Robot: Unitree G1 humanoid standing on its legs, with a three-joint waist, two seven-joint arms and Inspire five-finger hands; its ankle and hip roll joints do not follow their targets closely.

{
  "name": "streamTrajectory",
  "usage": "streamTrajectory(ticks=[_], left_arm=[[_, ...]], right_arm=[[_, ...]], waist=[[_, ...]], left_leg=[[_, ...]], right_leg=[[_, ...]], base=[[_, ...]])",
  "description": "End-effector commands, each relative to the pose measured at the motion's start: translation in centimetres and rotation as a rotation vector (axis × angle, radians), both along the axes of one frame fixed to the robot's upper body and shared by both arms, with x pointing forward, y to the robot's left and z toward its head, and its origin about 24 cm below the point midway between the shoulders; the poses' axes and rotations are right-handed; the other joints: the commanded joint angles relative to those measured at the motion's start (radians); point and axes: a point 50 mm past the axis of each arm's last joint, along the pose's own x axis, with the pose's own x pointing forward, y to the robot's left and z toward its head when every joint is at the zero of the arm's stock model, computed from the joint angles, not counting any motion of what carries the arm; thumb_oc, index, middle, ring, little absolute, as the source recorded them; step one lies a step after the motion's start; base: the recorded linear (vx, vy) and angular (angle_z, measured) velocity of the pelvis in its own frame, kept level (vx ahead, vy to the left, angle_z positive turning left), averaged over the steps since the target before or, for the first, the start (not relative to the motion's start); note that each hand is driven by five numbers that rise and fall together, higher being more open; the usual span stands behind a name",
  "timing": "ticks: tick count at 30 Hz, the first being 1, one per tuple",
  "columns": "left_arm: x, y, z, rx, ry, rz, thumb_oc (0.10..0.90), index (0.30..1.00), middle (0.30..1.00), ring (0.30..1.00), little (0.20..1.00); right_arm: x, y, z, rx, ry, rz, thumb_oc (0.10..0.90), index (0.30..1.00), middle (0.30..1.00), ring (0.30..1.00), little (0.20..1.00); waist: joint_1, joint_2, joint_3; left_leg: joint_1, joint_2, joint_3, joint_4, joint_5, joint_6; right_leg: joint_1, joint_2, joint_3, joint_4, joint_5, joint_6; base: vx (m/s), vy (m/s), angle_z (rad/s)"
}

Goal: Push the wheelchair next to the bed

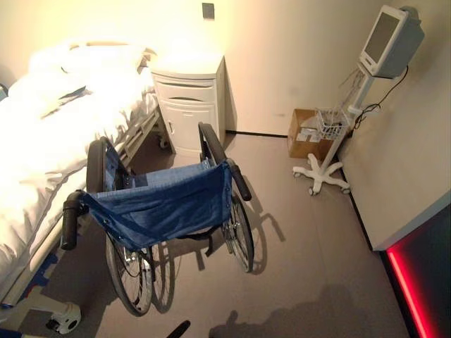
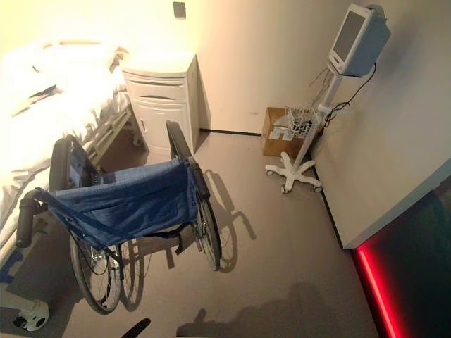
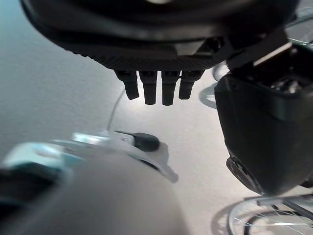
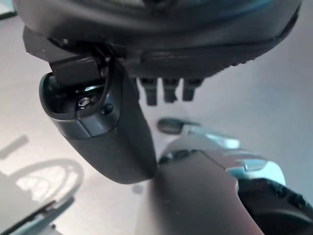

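Wheelchair (image 1: pixel 165 211): blue fabric back and seat, black push handles, large spoked wheels; stands on the grey floor (image 1: pixel 310 253) just beside the bed (image 1: pixel 42 141), its back toward the camera, its left wheel close to the bed frame and its front end pointing toward the bedside cabinet (image 1: pixel 189 105). Bed: white bedding, pillow at the head end by the wall, one white caster (image 1: pixel 67 318) at its near corner. Bedside cabinet: white, with a drawer above a door, set against the wall between the bed head and open floor. Monitor stand (image 1: pixel 331 151): white pole on a star-shaped wheeled base, wire basket partway up, a screen (image 1: pixel 389 41) at the top, placed by the right-hand wall, well apart from the wheelchair. Cardboard box (image 1: pixel 304 134): brown, on the floor against the back wall, just behind the stand's base. Left hand (image 3: pixel 161 54): seen in its wrist view over bare floor, fingers (image 3: pixel 156 87) hanging straight down in a row and relaxed, thumb standing apart — nothing held, with a wheelchair wheel rim at the view's edge. Right hand (image 4: pixel 161 44): seen in its wrist view likewise, fingers straight and loose, thumb standing apart — nothing in its grasp, clear of the wheelchair.
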Motion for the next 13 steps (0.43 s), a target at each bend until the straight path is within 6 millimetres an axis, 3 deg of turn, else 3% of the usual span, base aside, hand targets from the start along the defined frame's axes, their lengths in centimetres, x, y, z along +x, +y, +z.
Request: streamTrajectory(ticks=[1, 13], left_arm=[[0.23, -1.51, -0.42, -0.047, 0.017, -0.006, 0.800, 0.900, 0.900, 0.900, 0.900], [-0.49, -1.55, -0.51, -0.054, 0.065, -0.011, 0.800, 0.900, 0.900, 0.900, 0.900]], right_arm=[[-1.28, 2.12, -0.53, 0.116, 0.071, -0.022, 0.800, 0.900, 0.900, 0.900, 0.900], [-1.09, 2.18, -0.53, 0.096, 0.098, -0.002, 0.800, 0.900, 0.900, 0.900, 0.900]], waist=[[0.008, 0.036, 0.018], [0.018, 0.043, 0.010]], left_leg=[[0.007, -0.016, -0.022, 0.003, -0.070, -0.025], [0.012, -0.019, -0.036, 0.003, -0.069, -0.026]], right_leg=[[-0.033, 0.052, 0.012, 0.046, 0.011, -0.017], [-0.024, 0.054, 0.007, 0.044, 0.009, -0.021]], base=[[0.04, 0.014, 0.00], [0.01, 0.003, 0.00]])
